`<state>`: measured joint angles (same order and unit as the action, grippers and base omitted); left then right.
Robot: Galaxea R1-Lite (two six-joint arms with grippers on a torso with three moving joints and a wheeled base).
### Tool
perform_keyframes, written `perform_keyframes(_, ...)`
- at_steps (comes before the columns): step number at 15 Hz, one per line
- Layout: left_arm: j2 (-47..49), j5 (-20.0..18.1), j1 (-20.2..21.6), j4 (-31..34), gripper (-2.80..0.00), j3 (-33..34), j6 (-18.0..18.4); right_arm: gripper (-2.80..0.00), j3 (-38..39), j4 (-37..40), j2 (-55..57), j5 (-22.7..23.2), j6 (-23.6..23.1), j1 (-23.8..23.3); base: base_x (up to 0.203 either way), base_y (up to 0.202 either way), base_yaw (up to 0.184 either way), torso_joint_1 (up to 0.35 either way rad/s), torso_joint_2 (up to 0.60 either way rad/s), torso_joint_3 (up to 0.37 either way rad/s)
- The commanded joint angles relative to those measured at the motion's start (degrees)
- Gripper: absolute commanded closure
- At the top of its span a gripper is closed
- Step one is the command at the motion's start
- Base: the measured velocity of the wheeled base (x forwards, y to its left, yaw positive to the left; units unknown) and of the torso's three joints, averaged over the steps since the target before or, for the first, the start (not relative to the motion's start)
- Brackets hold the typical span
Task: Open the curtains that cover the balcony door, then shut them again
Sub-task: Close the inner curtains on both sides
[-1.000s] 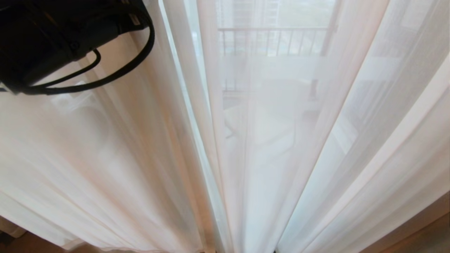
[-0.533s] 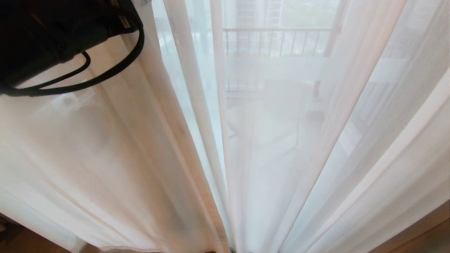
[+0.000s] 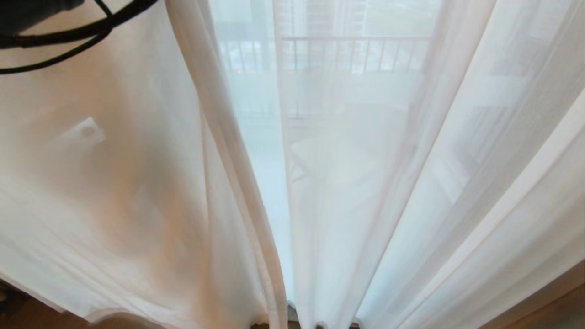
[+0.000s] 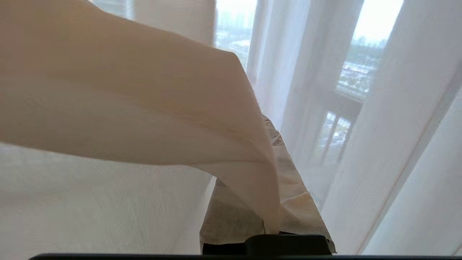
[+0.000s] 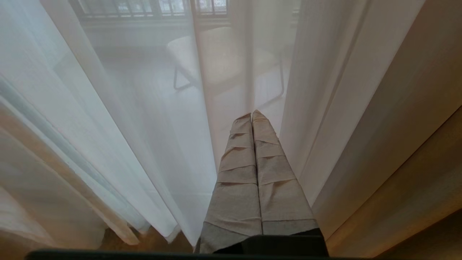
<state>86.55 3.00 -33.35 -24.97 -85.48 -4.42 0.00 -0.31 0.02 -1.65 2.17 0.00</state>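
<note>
The curtains in sight are thin white sheers, a left panel and a right panel. My left gripper is shut on a fold of the left sheer, which drapes over its tape-wrapped fingers. In the head view only the left arm's black cables show, at the top left. Between the two panels runs a brighter strip where the balcony door glass shows faintly. My right gripper hangs low beside the right sheer, shut on nothing.
A balcony railing and a pale chair show through the sheers. Wooden floor lies below the hem at the lower right, and a strip of it at the lower left.
The left arm has gone up and to the left, almost out of the head view. The left sheer's edge has followed it, and the bright strip between the panels is wider.
</note>
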Motion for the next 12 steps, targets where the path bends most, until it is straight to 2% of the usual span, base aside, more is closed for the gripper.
perform_keyframes(1, 6.8, 0.1, -2.5, 1.7, 0.00, -8.7, 0.4, 0.00, 0.0, 0.0, 0.0, 0.0, 0.0, 0.0, 0.000, 0.000, 0.000, 0.000, 0.00, 0.000)
perform_keyframes(5, 18.6, 0.0, -8.8, 8.9, 0.00, -26.4, 0.7, 0.00, 0.0, 0.0, 0.0, 0.0, 0.0, 0.0, 0.000, 0.000, 0.000, 0.000, 0.00, 0.000)
perform_keyframes(6, 21.0, 0.0, -11.4, 10.3, 0.00, -28.5, 0.8, 0.00, 0.0, 0.0, 0.0, 0.0, 0.0, 0.0, 0.000, 0.000, 0.000, 0.000, 0.00, 0.000)
perform_keyframes(8, 23.8, 0.1, -14.9, 11.1, 0.00, -29.3, 0.8, 0.00, 0.0, 0.0, 0.0, 0.0, 0.0, 0.0, 0.000, 0.000, 0.000, 0.000, 0.00, 0.000)
perform_keyframes(12, 27.2, -0.1, -17.4, 11.1, 0.00, -29.4, 0.8, 0.00, 0.0, 0.0, 0.0, 0.0, 0.0, 0.0, 0.000, 0.000, 0.000, 0.000, 0.00, 0.000)
